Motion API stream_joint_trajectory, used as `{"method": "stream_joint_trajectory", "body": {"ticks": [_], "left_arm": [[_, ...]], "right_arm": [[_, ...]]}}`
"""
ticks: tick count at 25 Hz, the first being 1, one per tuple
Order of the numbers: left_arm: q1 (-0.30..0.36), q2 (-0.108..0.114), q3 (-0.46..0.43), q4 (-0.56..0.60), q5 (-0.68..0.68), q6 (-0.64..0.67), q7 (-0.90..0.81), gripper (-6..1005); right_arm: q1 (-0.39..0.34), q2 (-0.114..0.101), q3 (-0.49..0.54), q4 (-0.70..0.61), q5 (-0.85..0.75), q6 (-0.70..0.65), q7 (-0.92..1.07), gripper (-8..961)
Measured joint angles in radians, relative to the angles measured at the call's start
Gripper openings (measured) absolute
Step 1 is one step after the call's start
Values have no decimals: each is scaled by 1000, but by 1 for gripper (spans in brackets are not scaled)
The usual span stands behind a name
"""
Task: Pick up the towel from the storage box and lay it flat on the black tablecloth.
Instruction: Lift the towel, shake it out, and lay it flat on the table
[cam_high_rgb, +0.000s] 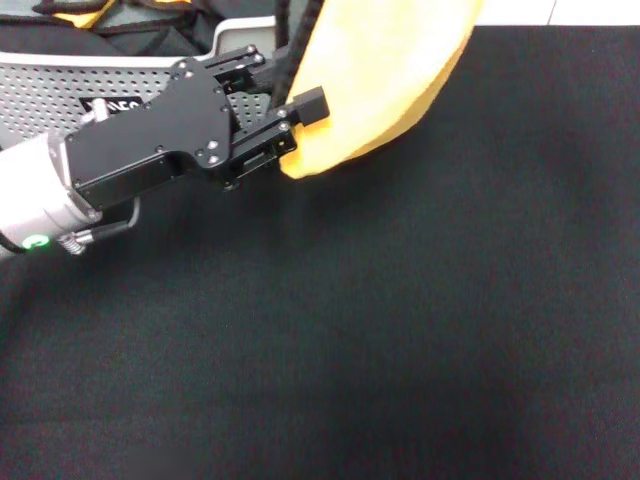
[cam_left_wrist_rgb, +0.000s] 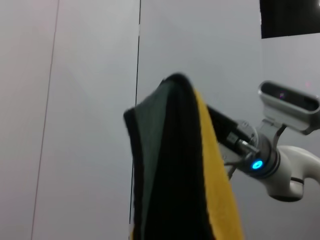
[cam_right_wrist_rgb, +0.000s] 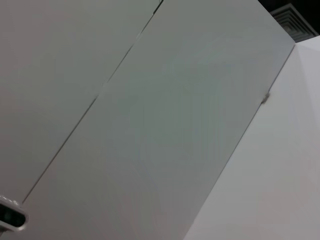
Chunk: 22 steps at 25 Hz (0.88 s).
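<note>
Left gripper (cam_high_rgb: 290, 135) is part open at the bottom corner of the fleecy yellow-orange towel (cam_high_rgb: 385, 70), hanging in a rounded fold over the grainy black tablecloth (cam_high_rgb: 400, 320); perforated grey storage box (cam_high_rgb: 60, 85) behind the arm; right gripper's fingers can't be made out.

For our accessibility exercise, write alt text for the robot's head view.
The left gripper is part open at the lower edge of a yellow-orange towel hanging above the black tablecloth. Behind the arm sits a grey perforated storage box.

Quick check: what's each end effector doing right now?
Left end effector: part open at the towel's edge, lifted above the black tablecloth.
Right end effector: behind the raised towel; state cannot be told.
</note>
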Motion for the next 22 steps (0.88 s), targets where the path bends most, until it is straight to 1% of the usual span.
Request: {"method": "stream_joint_trajectory", "body": {"ticks": [10,18,22], "left_arm": [[-21,-4,6,-33,52,-15,7,455],[-36,-7,119,-45,54,-16,39,442],[-37,-10,131,-58,39,-17,54,437]], "right_arm": [[5,1,-5,0,23,3,-8,16],[5,2,8,10,68,25,-12,16],[3,1,8,14,85,38,-13,16]]}}
